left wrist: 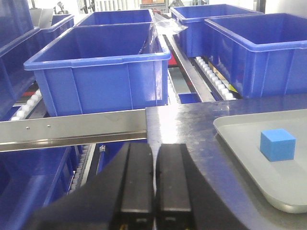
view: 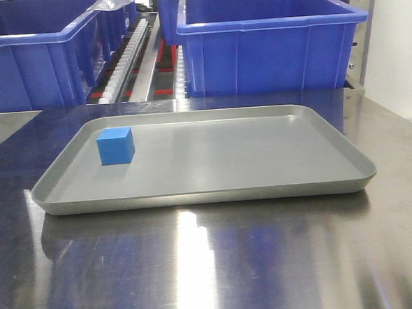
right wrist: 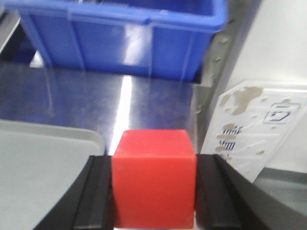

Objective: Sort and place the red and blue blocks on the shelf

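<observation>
A blue block (view: 116, 146) sits on the grey tray (view: 264, 186), near its left side; it also shows in the left wrist view (left wrist: 277, 144). My left gripper (left wrist: 154, 153) is shut and empty, hovering left of the tray above the table's edge. My right gripper (right wrist: 154, 163) is shut on the red block (right wrist: 154, 177), held above the steel table just past the tray's right corner (right wrist: 72, 139). The shelf's white roller tracks (view: 127, 58) run between the bins behind the table. Neither gripper shows in the front view.
Large blue bins (view: 269, 45) stand on the rack behind the table, with another at the left (view: 25, 60). The left wrist view shows several bins (left wrist: 103, 72) and a steel rail (left wrist: 72, 127). A white stained panel (right wrist: 254, 124) leans at the right.
</observation>
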